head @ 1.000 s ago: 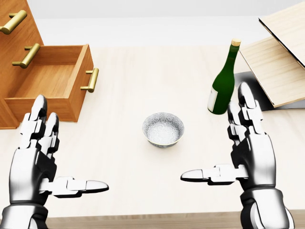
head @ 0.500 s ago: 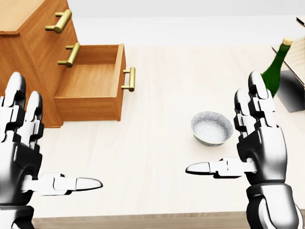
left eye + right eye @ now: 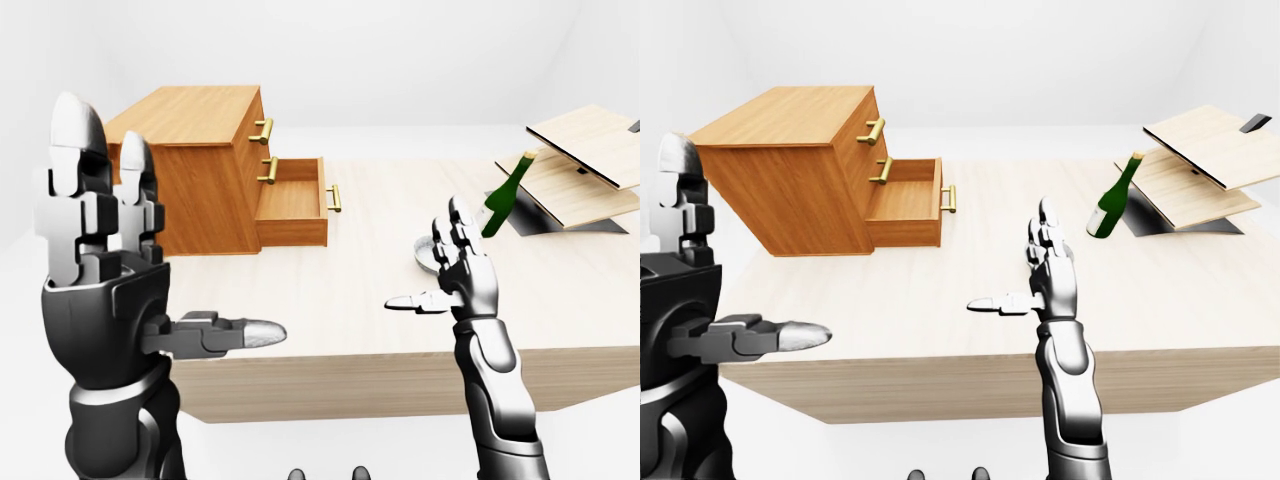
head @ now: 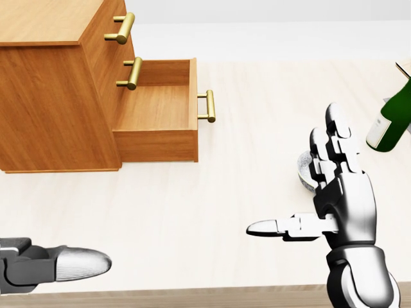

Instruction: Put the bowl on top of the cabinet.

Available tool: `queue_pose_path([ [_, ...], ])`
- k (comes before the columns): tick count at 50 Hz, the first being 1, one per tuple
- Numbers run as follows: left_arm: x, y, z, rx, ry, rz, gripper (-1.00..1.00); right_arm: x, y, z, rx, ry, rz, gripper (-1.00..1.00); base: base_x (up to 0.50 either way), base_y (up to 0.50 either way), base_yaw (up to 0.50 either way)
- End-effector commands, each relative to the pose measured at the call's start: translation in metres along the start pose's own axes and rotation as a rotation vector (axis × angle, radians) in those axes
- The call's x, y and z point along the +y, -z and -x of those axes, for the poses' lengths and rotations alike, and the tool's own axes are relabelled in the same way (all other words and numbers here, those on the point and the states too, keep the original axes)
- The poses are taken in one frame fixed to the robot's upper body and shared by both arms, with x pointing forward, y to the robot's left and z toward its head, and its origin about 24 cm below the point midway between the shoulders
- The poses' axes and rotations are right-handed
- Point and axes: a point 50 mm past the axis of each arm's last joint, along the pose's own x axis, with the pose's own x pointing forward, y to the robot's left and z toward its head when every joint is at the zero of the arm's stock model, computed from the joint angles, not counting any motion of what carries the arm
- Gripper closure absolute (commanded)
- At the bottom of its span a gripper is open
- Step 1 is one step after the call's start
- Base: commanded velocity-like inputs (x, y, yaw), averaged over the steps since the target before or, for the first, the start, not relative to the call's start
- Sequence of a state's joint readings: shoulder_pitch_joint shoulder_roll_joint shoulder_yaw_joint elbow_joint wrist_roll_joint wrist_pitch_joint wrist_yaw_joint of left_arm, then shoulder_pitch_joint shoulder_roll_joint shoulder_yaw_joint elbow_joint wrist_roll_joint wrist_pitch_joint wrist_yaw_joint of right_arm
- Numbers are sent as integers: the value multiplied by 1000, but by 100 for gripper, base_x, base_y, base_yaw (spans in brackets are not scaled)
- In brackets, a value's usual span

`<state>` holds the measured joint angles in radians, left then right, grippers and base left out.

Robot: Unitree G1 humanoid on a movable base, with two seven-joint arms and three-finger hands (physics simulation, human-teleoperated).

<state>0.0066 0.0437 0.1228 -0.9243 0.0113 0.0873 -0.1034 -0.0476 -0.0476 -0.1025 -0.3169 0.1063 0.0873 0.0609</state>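
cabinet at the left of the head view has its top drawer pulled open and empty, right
Not the top one. In the head view the cabinet at the left has its bottom drawer pulled open and empty; the upper drawers are shut.

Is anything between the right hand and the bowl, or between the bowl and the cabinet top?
Nothing visible does. The open right hand is well short of the bowl; bare table runs to the cabinet, whose open drawer juts out below its top.
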Motion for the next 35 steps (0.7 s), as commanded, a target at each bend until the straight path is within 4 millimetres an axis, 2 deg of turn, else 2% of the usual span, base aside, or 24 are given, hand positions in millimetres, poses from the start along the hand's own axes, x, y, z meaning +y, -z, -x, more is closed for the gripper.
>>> queue_pose_path([
  [1,11,-34,-2,-165,-9,-49,-100,1,3,1,15,-4,9,-100,0,0,0],
  [15,23,-38,-4,-171,-57,70,-100,3,3,3,13,-22,8,-100,0,0,0],
  [30,25,-38,-4,-151,-70,116,-100,2,2,3,11,-15,-9,-100,1,49,0],
  [35,25,-37,-5,-147,-71,125,-100,4,7,4,32,-21,21,-100,0,11,0],
])
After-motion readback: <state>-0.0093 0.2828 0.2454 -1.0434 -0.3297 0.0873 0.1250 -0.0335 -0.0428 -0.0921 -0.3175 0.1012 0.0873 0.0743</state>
